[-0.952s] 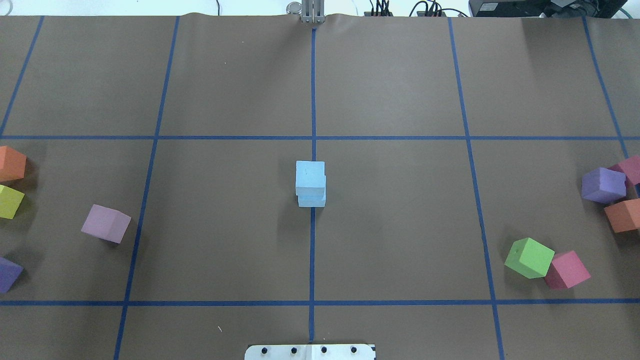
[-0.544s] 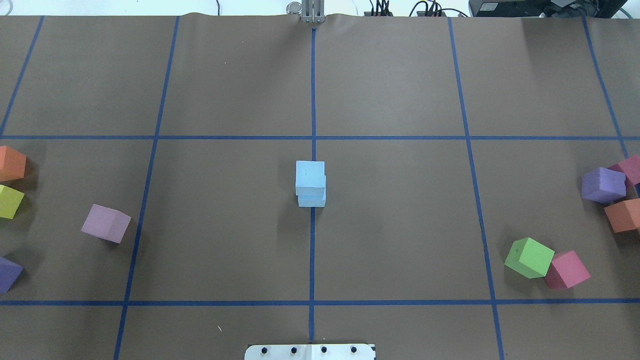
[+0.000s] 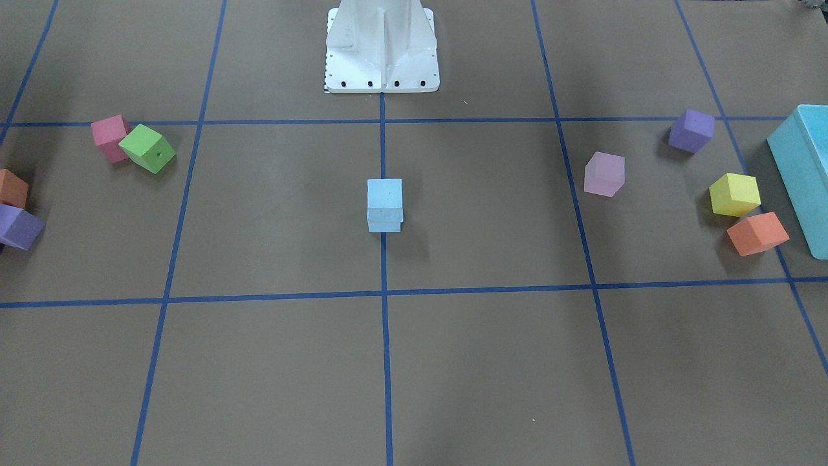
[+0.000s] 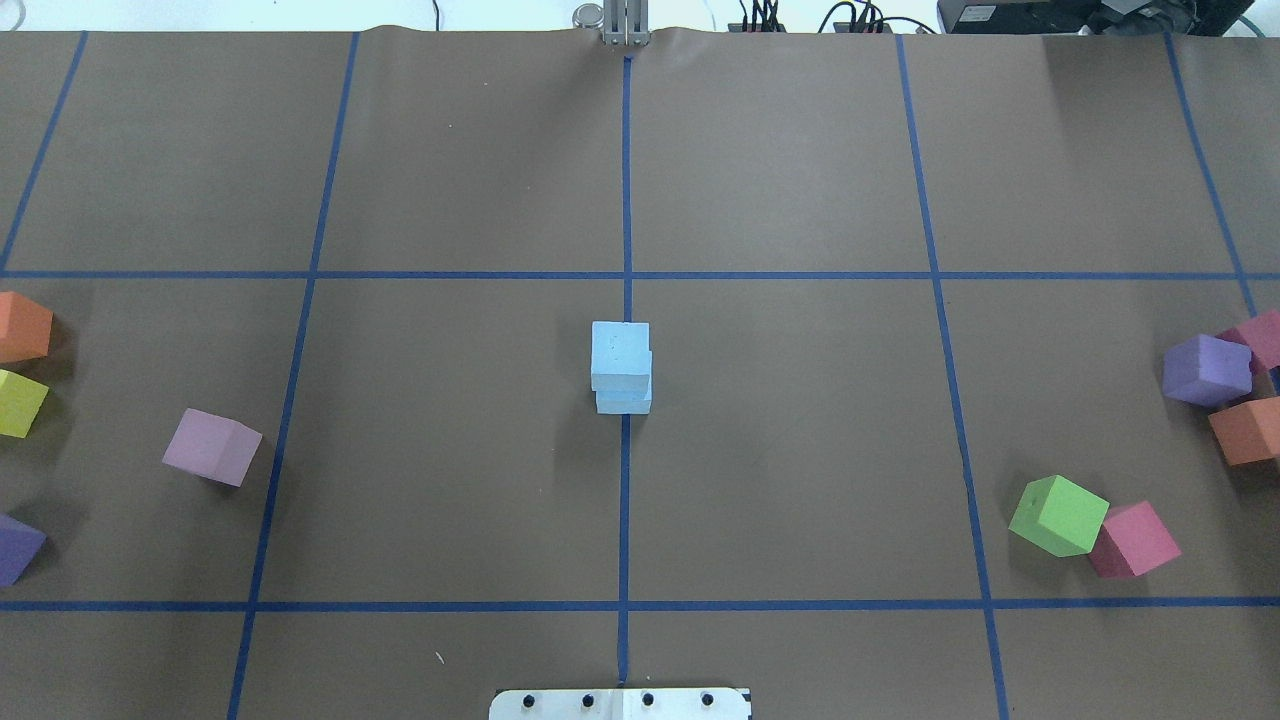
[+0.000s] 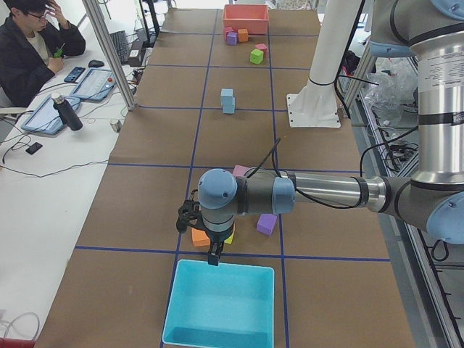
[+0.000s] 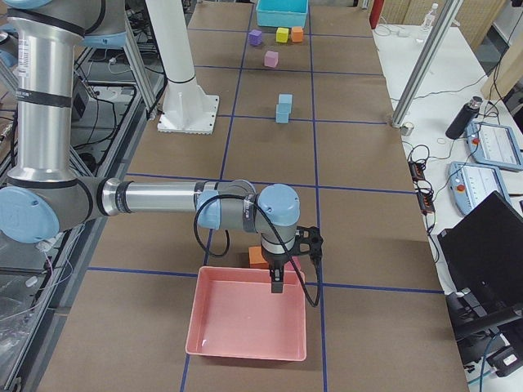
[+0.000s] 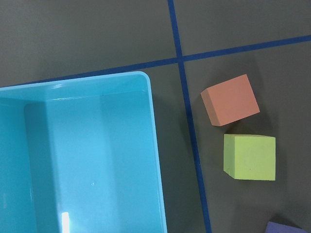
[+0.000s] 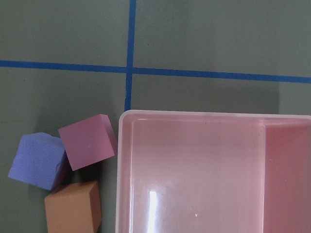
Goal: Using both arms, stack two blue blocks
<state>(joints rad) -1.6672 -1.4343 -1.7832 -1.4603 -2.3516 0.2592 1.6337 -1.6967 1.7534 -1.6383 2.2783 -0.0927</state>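
Note:
The two pale blue blocks stand stacked at the table's middle on the centre tape line. The upper block (image 4: 620,350) sits on the lower block (image 4: 624,402) with a slight offset; the stack also shows in the front view (image 3: 385,193). No gripper touches them. My left gripper (image 5: 213,258) hangs over the rim of the turquoise bin (image 5: 225,265), far from the stack. My right gripper (image 6: 276,286) hangs over the rim of the pink bin (image 6: 245,353). Both grippers show only in the side views, so I cannot tell if they are open or shut.
On the left side lie a lilac cube (image 4: 211,447), an orange cube (image 7: 230,99), a yellow cube (image 7: 250,156) and a purple cube (image 3: 691,130). On the right lie a green cube (image 4: 1058,515), a pink cube (image 4: 1134,540), a purple cube (image 4: 1207,369) and an orange cube (image 4: 1246,431).

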